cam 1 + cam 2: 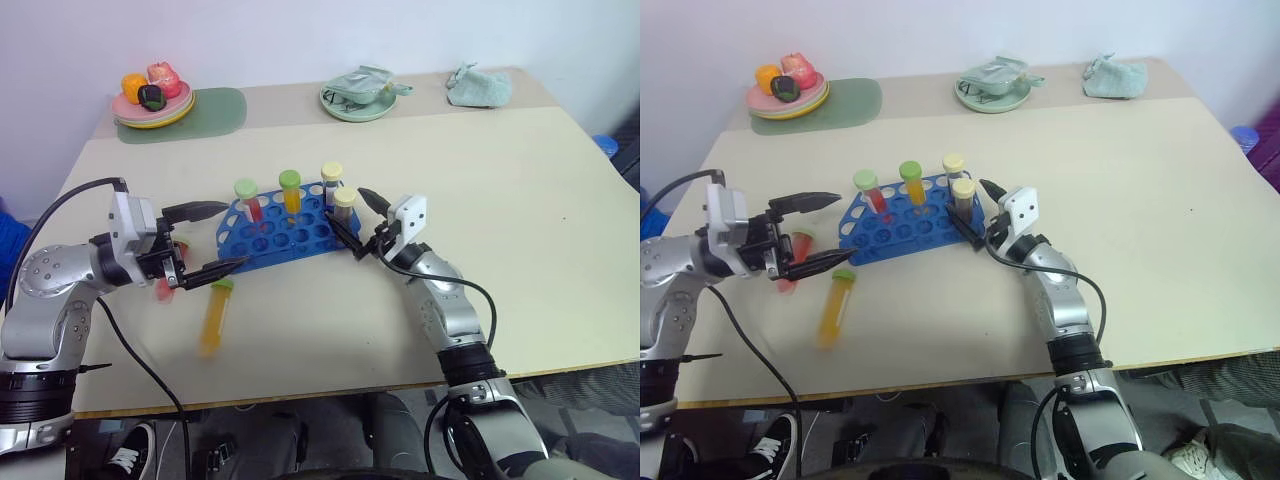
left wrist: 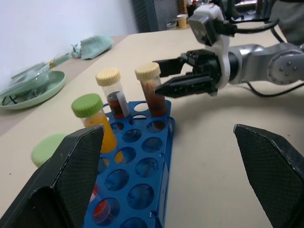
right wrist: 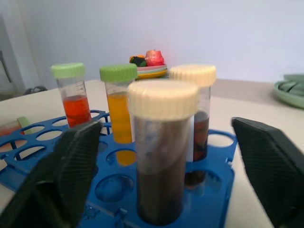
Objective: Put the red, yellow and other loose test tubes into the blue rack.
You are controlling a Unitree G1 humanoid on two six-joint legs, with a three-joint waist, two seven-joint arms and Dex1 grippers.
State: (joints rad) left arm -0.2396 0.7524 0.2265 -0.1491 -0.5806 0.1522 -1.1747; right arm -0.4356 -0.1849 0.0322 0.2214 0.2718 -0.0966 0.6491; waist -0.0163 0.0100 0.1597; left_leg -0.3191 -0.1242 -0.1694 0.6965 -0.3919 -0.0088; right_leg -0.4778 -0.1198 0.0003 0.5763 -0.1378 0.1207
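The blue rack (image 1: 285,240) stands mid-table and holds a red tube with a green cap (image 1: 247,197), a yellow tube with a green cap (image 1: 290,190) and two dark tubes with cream caps (image 1: 331,175). My right gripper (image 1: 348,208) is open, its fingers either side of the nearer dark tube (image 3: 163,142), which stands in a hole with gaps on both sides. My left gripper (image 1: 237,234) is open at the rack's left end, holding nothing. A loose yellow tube (image 1: 213,318) lies on the table in front. A loose red tube (image 1: 163,290) lies partly hidden under the left gripper.
At the back stand a plate of toy fruit (image 1: 152,100) on a green mat (image 1: 218,110), a green plate (image 1: 358,98) with crumpled wrap, and a green cloth (image 1: 478,86). Bare tabletop (image 1: 520,220) stretches to the right of the rack.
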